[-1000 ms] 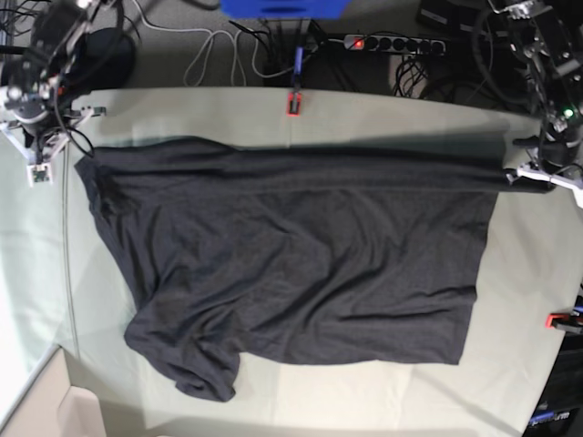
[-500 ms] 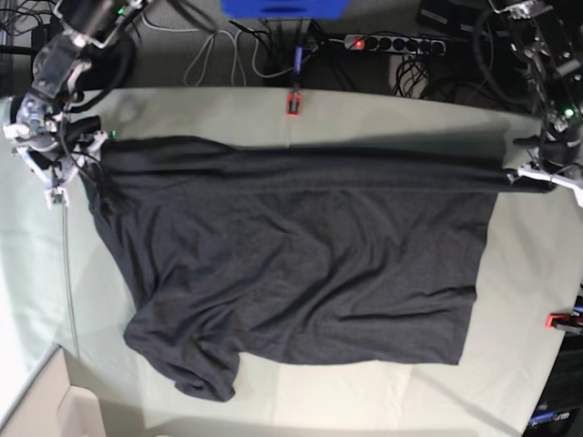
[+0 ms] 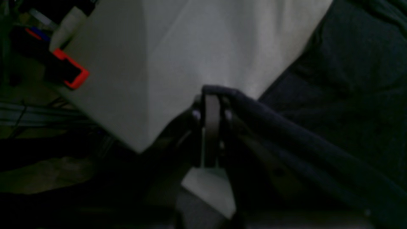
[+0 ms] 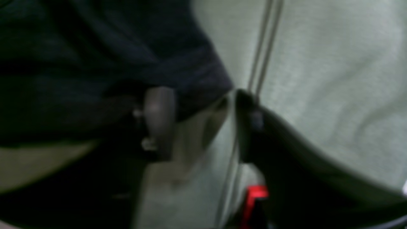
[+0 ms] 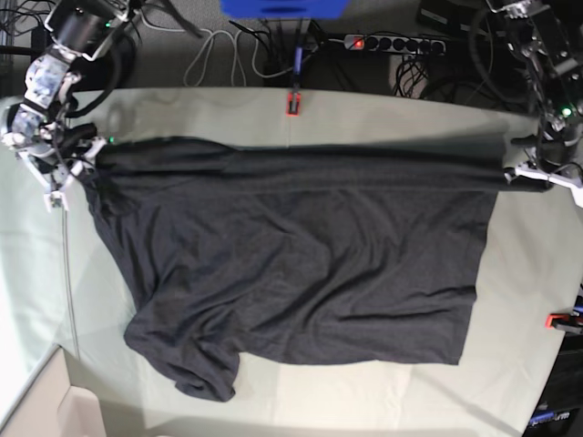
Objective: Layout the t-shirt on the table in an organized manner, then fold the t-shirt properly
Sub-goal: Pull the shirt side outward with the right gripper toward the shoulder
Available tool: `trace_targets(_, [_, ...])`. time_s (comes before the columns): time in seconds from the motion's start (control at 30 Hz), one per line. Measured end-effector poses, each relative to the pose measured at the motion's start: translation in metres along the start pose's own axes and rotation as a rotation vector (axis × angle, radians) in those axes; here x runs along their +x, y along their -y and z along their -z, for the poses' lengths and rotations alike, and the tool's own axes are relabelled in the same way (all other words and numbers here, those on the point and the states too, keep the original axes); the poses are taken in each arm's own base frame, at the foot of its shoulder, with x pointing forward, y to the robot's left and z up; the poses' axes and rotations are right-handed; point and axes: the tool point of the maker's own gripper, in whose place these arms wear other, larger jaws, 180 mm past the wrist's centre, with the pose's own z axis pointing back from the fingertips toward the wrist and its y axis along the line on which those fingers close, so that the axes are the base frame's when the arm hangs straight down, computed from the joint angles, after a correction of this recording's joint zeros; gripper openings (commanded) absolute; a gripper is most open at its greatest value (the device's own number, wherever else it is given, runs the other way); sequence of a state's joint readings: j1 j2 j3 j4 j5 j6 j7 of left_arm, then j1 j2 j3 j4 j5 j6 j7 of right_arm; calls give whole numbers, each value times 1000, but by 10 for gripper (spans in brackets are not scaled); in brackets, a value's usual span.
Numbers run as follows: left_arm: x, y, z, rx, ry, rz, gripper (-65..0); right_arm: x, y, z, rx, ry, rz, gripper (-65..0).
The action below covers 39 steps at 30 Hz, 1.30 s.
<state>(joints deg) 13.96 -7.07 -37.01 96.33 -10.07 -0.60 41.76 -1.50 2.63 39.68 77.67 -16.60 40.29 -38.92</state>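
T-shirt lies spread on the counter, far edge drawn taut between my two arms, I judge to square it before folding. Left gripper: jaws pinched tight on the hem corner. Right gripper: jaws part open astride the opposite corner, one finger touching cloth, nothing gripped yet.

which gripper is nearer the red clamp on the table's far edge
Right. The right gripper sits at the shirt's far corner, nearer the red clamp; the left gripper is farther away.
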Motion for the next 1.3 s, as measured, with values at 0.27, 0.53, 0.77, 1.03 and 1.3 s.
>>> trace_targets(0.27, [0,0,0,-1,1,-2,-647,-14,0,-15,-41,-18,-7,-650])
trace_targets(0.53, [0,-1,0,1,-1,0,-647,-27,22,-78,-210,51,18,-650])
trace_targets(0.77, [-1,-1,-1,1,-1,3,-647,-81,5,-112,-222,-68,-50,-650])
trace_targets(1.03, [0,2,0,-5,1,4,-647,-120,-28,-119,-128,-177,-149,-650])
trace_targets(1.3, [1,2,0,-5,1,3,-647,-127,-71,-115,-6,-189,-241,-650])
